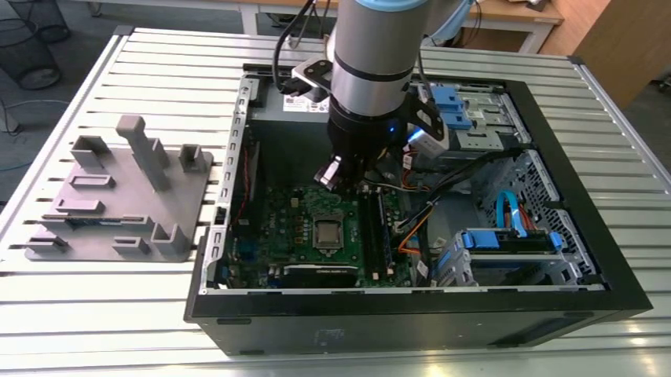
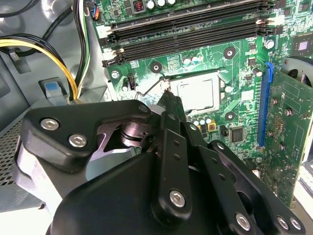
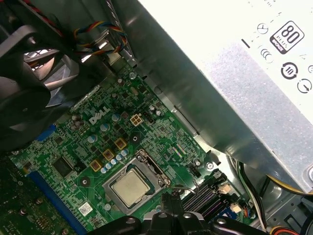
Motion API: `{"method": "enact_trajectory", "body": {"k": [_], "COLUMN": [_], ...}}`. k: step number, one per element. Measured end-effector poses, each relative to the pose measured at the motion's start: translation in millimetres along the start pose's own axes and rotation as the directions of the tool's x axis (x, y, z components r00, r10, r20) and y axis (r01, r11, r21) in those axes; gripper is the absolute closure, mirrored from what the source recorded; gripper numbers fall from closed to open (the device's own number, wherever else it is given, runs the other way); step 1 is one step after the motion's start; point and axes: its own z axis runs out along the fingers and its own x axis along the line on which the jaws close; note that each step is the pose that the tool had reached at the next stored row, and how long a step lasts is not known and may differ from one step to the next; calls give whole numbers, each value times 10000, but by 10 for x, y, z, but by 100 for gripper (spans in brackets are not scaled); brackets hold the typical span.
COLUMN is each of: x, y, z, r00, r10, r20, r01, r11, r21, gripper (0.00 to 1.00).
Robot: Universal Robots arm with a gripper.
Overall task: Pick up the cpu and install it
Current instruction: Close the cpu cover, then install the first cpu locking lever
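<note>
A: Fixture first, at nine o'clock on the slatted table in the exterior view: grey plastic, blocky, with upright posts and shallow pockets, likely there to keep parts sorted.

B: And next to it?

A: Open black case, lying on its side so the board faces up. The green board sits at about six o'clock inside it, bristling with small components.

B: Where's the cpu?

A: The cpu already lies in the socket, a flat square with a dull silver-grey metal top, framed by the socket's metal bracket. It looks seated, judging by how flush it lies.

B: The hand?

A: The hand hangs above the board, just off the socket's corner in the second wrist view. Its black fingers look pressed together to a narrow tip with nothing between them.

B: Why there?

A: My guess: a closed tip suits working the socket's thin wire lever, though I can't tell if it touches anything.

B: Further right?

A: Long black memory slots, then blue drive bays at three o'clock.
</note>
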Motion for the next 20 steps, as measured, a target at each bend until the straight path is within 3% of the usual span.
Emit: {"method": "enact_trajectory", "body": {"k": [4, 10, 20], "x": [45, 154, 161], "y": [-8, -15, -8], "z": [-1, 1, 1], "r00": [10000, 10000, 10000], "r10": [0, 0, 0], "r20": [14, 82, 84], "r01": [0, -1, -1], "r11": [10000, 10000, 10000], "r21": [15, 46, 49], "gripper": [89, 89, 89]}}
